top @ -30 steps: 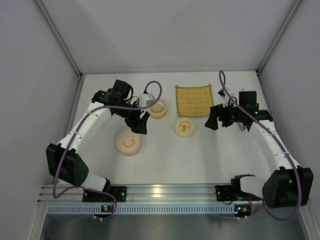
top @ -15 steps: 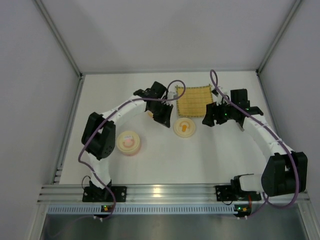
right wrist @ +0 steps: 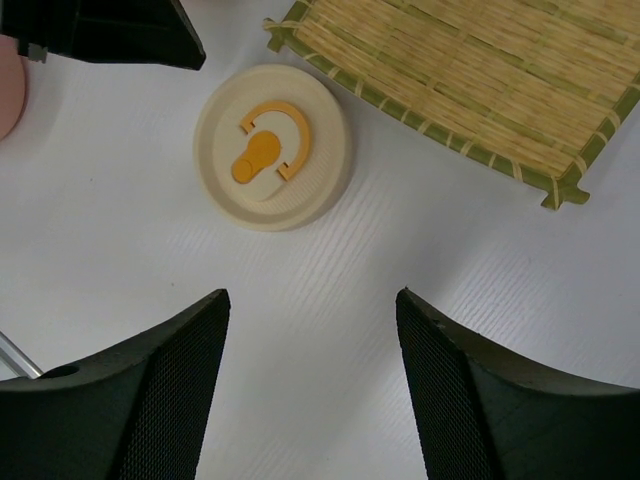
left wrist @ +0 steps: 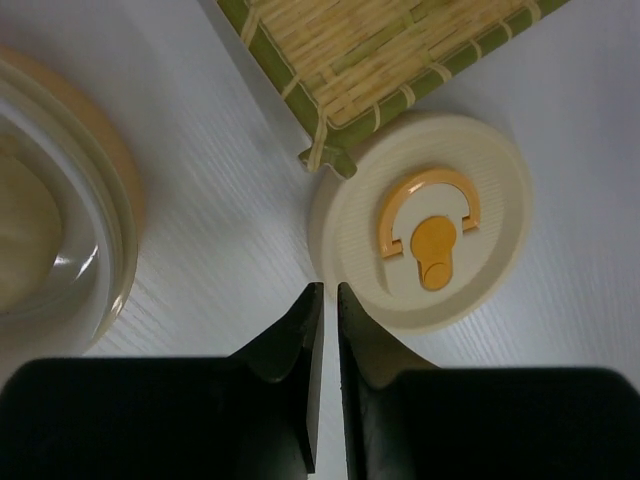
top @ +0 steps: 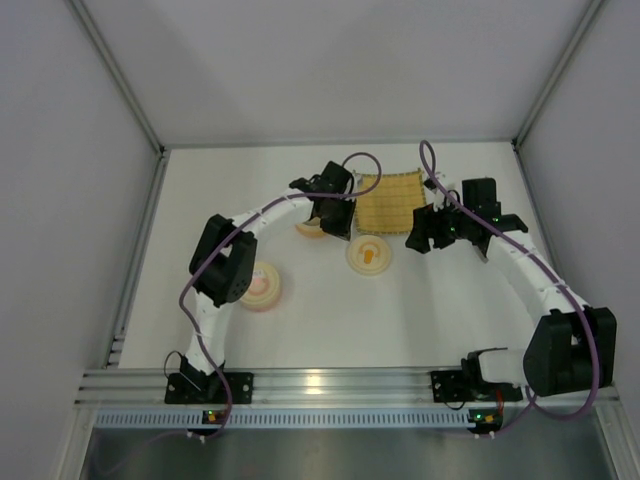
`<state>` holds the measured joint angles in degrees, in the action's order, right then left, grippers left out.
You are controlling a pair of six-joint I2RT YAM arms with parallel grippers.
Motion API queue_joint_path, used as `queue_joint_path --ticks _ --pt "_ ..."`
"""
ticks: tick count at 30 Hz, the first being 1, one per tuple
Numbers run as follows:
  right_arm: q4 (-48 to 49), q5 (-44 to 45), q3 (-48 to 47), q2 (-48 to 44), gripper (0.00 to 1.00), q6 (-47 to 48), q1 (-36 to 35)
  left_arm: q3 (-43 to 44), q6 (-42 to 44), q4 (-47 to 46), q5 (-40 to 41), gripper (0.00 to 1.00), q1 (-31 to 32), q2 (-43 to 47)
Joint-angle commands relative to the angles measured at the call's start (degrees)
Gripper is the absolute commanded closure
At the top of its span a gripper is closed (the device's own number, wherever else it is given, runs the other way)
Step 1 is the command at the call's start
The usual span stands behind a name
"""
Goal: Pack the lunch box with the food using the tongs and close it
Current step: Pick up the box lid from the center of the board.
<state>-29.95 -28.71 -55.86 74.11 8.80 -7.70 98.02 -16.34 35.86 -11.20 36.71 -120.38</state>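
My left gripper [top: 338, 230] hangs between an orange-rimmed clear bowl [top: 308, 230] and a cream lid with an orange mark [top: 368, 255]. In the left wrist view its jaws [left wrist: 328, 290] are shut to a thin slit with nothing between them, tips at the lid's [left wrist: 420, 222] edge. My right gripper [top: 418, 236] stands open and empty [right wrist: 310, 295] above bare table, just right of the lid [right wrist: 272, 146]. A pale, bun-like piece of food shows in the clear bowl. A thin silver strip [right wrist: 15, 355] crosses one corner of the right wrist view; I cannot tell whether it is the tongs.
A yellow woven mat [top: 390, 200] lies at the back between both grippers, its corner touching the lid in the left wrist view. A pink-marked lid on a round container [top: 260, 285] sits front left. White walls enclose the table.
The left arm swung right from the bowls to the mat's near corner, and its jaws went from open to shut. The right gripper shifted slightly left and narrowed a little.
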Motion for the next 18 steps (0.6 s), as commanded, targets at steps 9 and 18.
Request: queue_joint_path --ticks 9,18 --pt "1.9 -0.4 -0.1 -1.5 0.31 1.7 -0.2 2.6 -0.7 -3.5 0.0 0.78 0.3 -4.6" --pt "1.1 -0.3 -0.5 -1.9 0.29 2.5 -0.2 0.9 -0.4 -4.6 -0.5 0.74 0.9 -5.2"
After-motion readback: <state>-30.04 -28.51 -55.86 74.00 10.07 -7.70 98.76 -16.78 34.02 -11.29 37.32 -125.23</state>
